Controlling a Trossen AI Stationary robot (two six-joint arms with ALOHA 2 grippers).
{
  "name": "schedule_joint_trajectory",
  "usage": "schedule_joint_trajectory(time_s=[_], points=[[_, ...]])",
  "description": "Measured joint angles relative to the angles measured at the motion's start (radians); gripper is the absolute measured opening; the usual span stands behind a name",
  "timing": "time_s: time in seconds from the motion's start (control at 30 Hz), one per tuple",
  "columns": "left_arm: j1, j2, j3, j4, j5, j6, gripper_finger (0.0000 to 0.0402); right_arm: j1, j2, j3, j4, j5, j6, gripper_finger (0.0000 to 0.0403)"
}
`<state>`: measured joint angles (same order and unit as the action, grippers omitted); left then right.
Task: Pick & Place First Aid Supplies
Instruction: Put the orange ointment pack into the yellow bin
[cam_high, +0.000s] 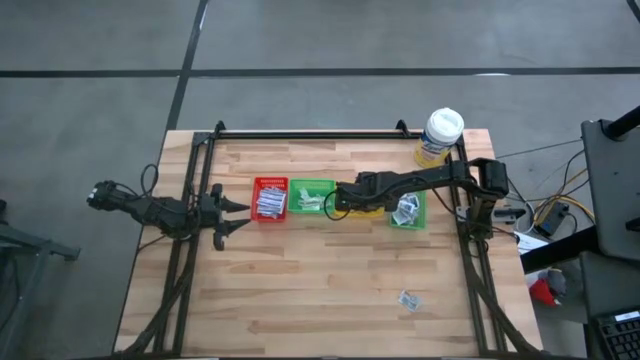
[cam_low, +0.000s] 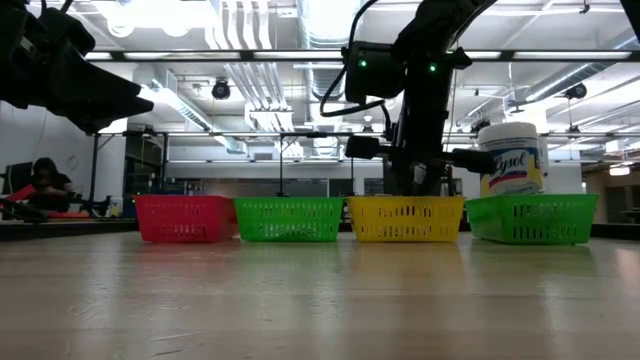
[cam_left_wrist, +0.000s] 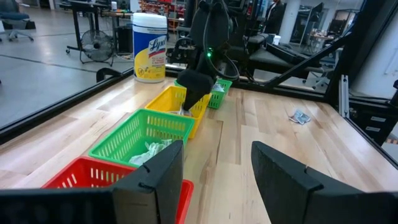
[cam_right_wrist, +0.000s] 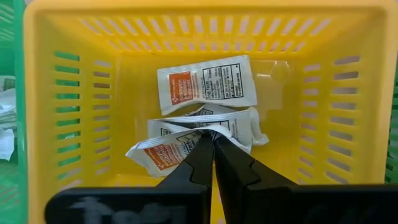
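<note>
Four small trays are lined up across the wooden table (cam_high: 320, 300): red tray (cam_high: 270, 199), green tray (cam_high: 311, 196), yellow tray (cam_right_wrist: 37, 124), then a second green tray (cam_high: 409, 211) — a white-lidded wipes tub (cam_high: 440, 136) is stood behind that last one.

The right gripper (cam_right_wrist: 213, 142) is reached down into the yellow tray, its jaws pressed together; whether a packet edge is pinched between the tips cannot be told. Three orange-and-white sachets (cam_right_wrist: 205, 84) are seen on the yellow tray's floor, two of them overlapping just at the fingertips, the third lying flat beyond them.

The left gripper (cam_high: 236, 214) is held above the table just beside the red tray, jaws partly open, nothing between them.

White printed strips (cam_high: 270, 203) are piled in the red tray. Pale packets (cam_high: 310, 203) are seen in the first green tray, grey-white packets (cam_high: 406, 211) in the second. One loose packet (cam_high: 408, 299) is left on the bare table — well apart from the trays, toward the right front corner.
</note>
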<state>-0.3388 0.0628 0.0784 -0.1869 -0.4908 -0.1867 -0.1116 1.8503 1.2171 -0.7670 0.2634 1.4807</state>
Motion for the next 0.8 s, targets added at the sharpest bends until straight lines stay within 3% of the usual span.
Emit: schedule_joint_trajectory(time_s=[0.4,0.8], points=[[0.0,0.0,0.0,0.0,0.0,0.0,0.0188,-0.006,0.0,0.0,-0.001,0.051,-0.139,0.0008],[0.0,0.0,0.0,0.0,0.0,0.0,0.0188,-0.009,0.0,0.0,-0.001,0.027,-0.235,0.0008]])
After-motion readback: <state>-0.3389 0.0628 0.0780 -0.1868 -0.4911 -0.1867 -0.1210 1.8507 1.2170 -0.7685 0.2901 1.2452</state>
